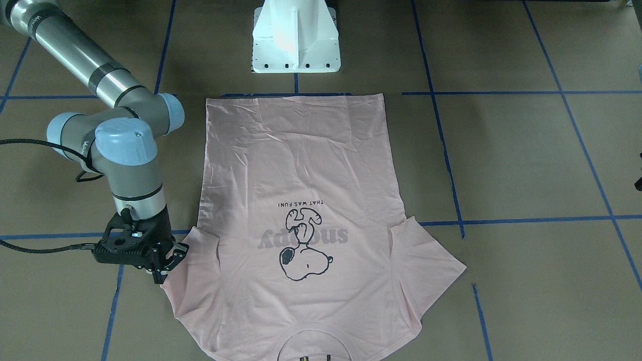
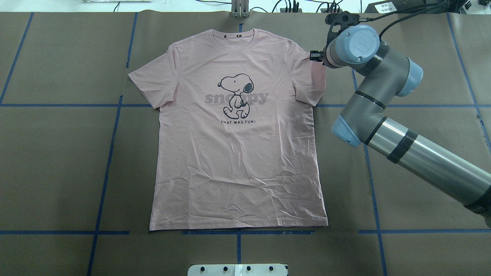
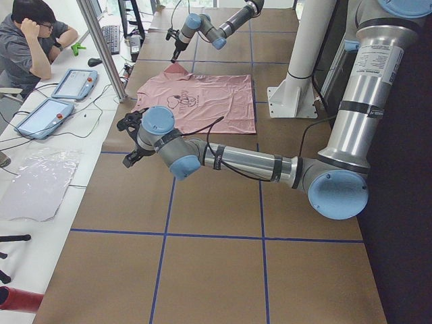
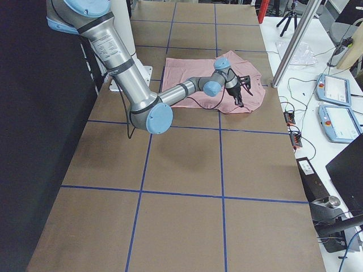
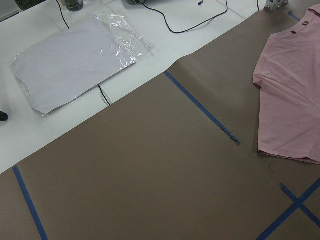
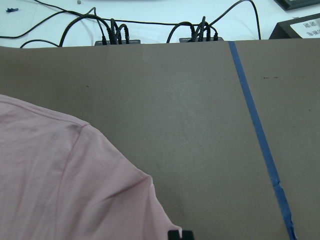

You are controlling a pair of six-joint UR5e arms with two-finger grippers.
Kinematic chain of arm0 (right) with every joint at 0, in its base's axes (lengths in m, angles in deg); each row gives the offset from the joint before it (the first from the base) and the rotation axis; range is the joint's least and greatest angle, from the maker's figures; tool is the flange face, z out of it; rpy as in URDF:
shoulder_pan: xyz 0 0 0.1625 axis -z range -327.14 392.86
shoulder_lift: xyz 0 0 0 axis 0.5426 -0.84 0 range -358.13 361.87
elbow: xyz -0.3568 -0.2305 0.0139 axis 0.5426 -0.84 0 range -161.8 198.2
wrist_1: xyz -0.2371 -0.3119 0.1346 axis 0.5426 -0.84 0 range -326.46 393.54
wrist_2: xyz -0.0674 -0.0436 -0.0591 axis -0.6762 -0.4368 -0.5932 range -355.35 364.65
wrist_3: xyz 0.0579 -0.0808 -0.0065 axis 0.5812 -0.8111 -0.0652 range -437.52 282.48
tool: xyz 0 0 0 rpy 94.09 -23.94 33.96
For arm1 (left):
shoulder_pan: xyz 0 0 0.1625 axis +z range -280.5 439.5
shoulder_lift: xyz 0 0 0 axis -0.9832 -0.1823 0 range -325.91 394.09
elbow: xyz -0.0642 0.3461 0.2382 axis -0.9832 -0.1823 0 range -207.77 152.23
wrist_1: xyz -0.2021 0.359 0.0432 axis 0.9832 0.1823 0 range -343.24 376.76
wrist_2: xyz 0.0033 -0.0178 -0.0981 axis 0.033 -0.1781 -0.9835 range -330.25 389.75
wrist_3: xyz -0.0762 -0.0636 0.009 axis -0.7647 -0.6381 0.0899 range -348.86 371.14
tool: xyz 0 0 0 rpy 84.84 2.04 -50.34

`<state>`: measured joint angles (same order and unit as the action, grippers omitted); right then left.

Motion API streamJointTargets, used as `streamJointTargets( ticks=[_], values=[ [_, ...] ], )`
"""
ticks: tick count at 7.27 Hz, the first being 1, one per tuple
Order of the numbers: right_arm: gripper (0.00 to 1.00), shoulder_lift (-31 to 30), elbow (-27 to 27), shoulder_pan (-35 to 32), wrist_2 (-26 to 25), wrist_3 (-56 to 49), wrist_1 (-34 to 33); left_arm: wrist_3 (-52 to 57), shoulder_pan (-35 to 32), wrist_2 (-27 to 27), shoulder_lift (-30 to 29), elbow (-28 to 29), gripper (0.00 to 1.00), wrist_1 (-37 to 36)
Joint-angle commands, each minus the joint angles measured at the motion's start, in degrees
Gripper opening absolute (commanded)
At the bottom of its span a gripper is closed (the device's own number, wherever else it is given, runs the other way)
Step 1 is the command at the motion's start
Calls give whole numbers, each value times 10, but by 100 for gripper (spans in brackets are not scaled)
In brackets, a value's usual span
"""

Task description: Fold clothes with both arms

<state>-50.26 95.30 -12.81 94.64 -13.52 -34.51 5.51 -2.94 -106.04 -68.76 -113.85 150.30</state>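
The pale pink Snoopy T-shirt [image 2: 238, 153] lies flat, print up, on the brown table, collar away from the robot; it also shows in the front view [image 1: 301, 165]. My right gripper [image 1: 165, 268] is down at the outer edge of the sleeve on my right. In the right wrist view its fingertips [image 6: 180, 234] meet at the sleeve's edge [image 6: 125, 200], apparently pinching it. My left gripper [image 3: 131, 138] hovers over bare table well to the left of the shirt. It is open. The left wrist view shows mostly bare table, with the shirt's left sleeve [image 5: 290, 100] and part of its collar at the right.
The white pedestal [image 1: 296, 40] stands at the shirt's hem side. Blue tape lines [image 2: 107, 153] cross the table. Past the far edge are cables [image 6: 150, 32], a plastic-bagged sheet [image 5: 75, 60], tablets [image 3: 71, 82] and a seated operator [image 3: 34, 40].
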Motion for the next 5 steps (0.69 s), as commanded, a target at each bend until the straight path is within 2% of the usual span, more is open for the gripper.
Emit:
streamJointTargets(
  ticks=[1, 3, 4, 5],
  values=[
    [0, 71, 1, 36, -45, 56, -88, 0, 0, 0, -1, 1, 100, 0],
    [0, 131, -96, 57, -81, 79, -82, 0, 0, 0, -1, 1, 100, 0],
    [0, 135, -110, 66, -96, 83, -81, -1, 0, 0, -1, 1, 100, 0],
    [31, 135, -111, 67, -97, 84, -80, -1, 0, 0, -1, 1, 100, 0]
  ],
)
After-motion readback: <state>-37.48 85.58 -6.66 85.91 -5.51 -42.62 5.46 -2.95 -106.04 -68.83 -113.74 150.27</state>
